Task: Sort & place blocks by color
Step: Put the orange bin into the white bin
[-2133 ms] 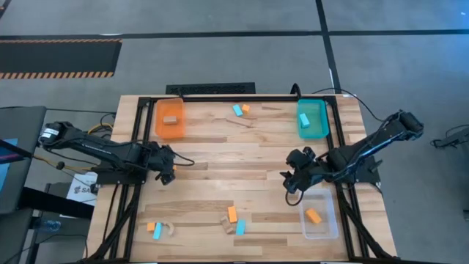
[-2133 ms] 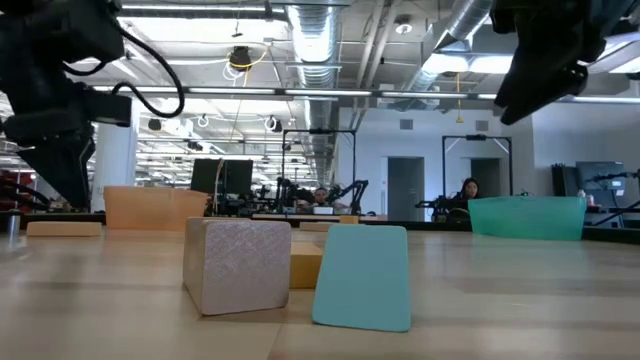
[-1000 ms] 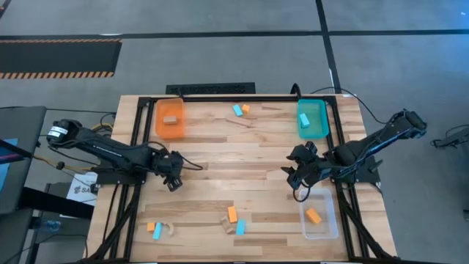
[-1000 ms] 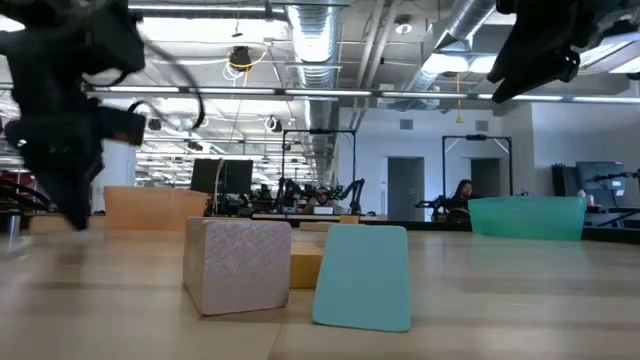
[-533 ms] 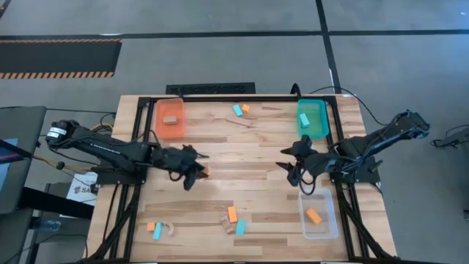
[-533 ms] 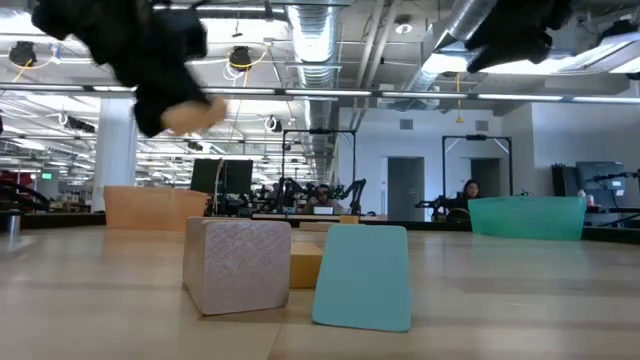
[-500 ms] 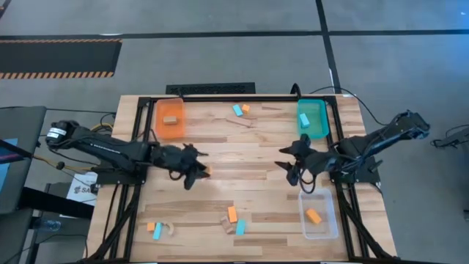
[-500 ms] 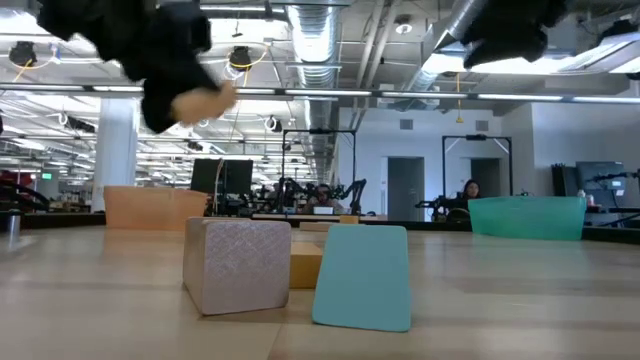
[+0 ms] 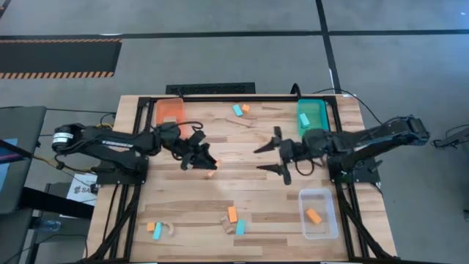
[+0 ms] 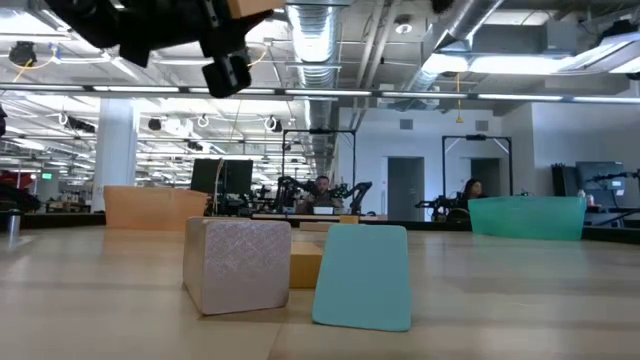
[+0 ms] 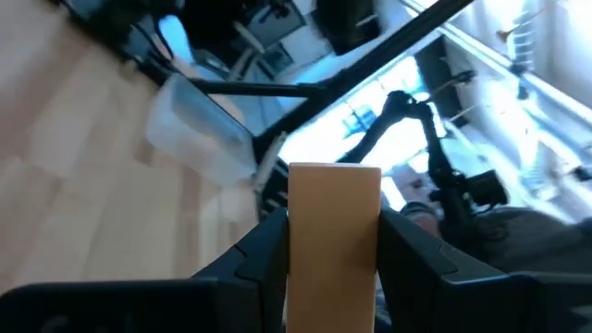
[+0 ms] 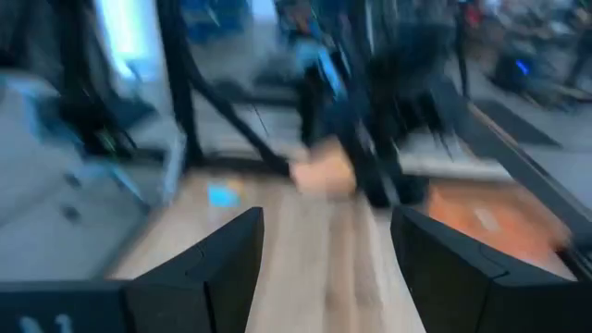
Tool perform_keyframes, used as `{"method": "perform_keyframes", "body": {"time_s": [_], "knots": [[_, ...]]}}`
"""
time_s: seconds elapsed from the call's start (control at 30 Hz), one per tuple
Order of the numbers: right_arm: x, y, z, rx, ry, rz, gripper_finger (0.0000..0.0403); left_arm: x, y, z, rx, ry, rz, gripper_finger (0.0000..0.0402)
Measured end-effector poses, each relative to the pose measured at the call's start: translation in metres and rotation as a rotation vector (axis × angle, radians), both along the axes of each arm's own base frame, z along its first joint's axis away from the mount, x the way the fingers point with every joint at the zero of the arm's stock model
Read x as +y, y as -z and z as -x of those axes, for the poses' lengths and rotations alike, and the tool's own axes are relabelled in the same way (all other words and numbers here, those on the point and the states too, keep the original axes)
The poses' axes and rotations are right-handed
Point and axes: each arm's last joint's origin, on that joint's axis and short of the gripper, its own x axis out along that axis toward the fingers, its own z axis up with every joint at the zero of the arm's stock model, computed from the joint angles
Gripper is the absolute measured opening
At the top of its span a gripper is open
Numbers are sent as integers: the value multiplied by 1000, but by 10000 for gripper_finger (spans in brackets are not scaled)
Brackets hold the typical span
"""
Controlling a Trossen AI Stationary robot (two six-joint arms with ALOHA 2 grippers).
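Note:
My left gripper hangs above the table's middle left, shut on a pale wood block, which also shows at the low view's top. My right gripper stands open right of centre, its fingers level and pointing toward the left gripper, with nothing between them. Loose blocks lie flat on the table: a light blue one and an orange one at the far edge. An orange, a wood and a light blue one lie at the near edge. My left gripper pinches the pale wood block by two opposite sides between its two fingers. The block's free end sticks out past the fingertips. The fingers slant toward the table's right and near side. The block is lifted clear, high over the table.
An orange tray stands at the far left and a teal tray holding a light blue block at the far right. A clear tray with an orange block sits near right. More blocks lie at the near left.
My left gripper has risen and gone toward the table's right side, carrying the wood block up with it. My right gripper has swung toward the table's left and far side, turning level to face the left gripper, still open.

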Motion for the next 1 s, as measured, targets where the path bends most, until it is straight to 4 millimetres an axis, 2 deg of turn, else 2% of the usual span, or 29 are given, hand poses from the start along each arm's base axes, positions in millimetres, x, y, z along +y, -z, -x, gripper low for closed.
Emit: {"method": "perform_keyframes", "body": {"time_s": [0.23, 0.5, 0.63, 0.87, 1.0], "knots": [[-20, -1, -37, 44, -179, -54, 260, -4, 3, -36, -23, 79, 51, 111], [-30, -3, -68, 65, -325, -80, 260, -5, 0, -69, -62, 190, 57, 112], [-29, 1, -78, 83, -371, -90, 260, -5, -1, -77, -70, 206, 57, 113], [-22, 13, -86, 122, -416, -82, 259, -1, -7, -79, -95, 193, 75, 113], [-22, 17, -88, 132, -412, -75, 241, 1, -5, -79, -71, 178, 89, 113]]}}
